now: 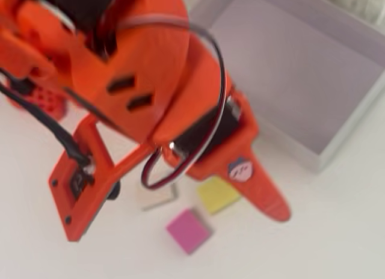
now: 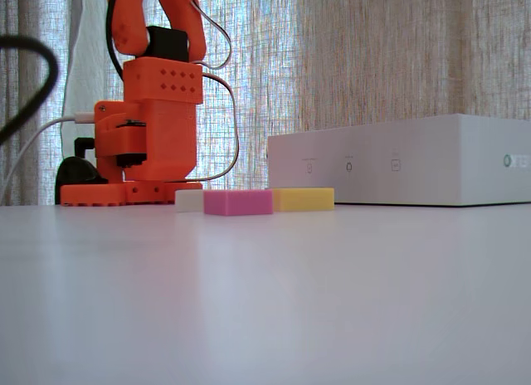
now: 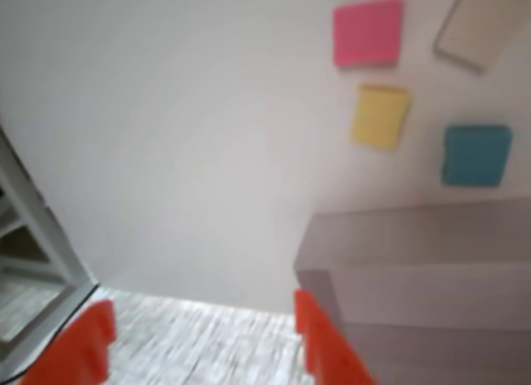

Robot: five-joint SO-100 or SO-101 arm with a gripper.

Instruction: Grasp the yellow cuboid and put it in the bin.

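The yellow cuboid [image 1: 218, 193] lies flat on the white table between a pink block and the bin [image 1: 337, 119], a large shallow white box. In the fixed view the yellow cuboid [image 2: 304, 199] rests just in front of the bin [image 2: 406, 161]. The wrist view looks down from high up on the yellow cuboid [image 3: 380, 115] and a corner of the bin [image 3: 398, 260]. My gripper [image 3: 199, 352] is open, its orange fingertips [image 3: 328, 343] wide apart with nothing between them, well above the table. In the overhead view one orange finger [image 1: 267, 198] hangs beside the cuboid.
A pink block [image 1: 188, 229] and a cream block [image 1: 159, 198] lie close to the yellow one. A blue block [image 3: 475, 154] sits by the bin in the wrist view. The orange arm base [image 2: 145, 136] stands at the left of the fixed view.
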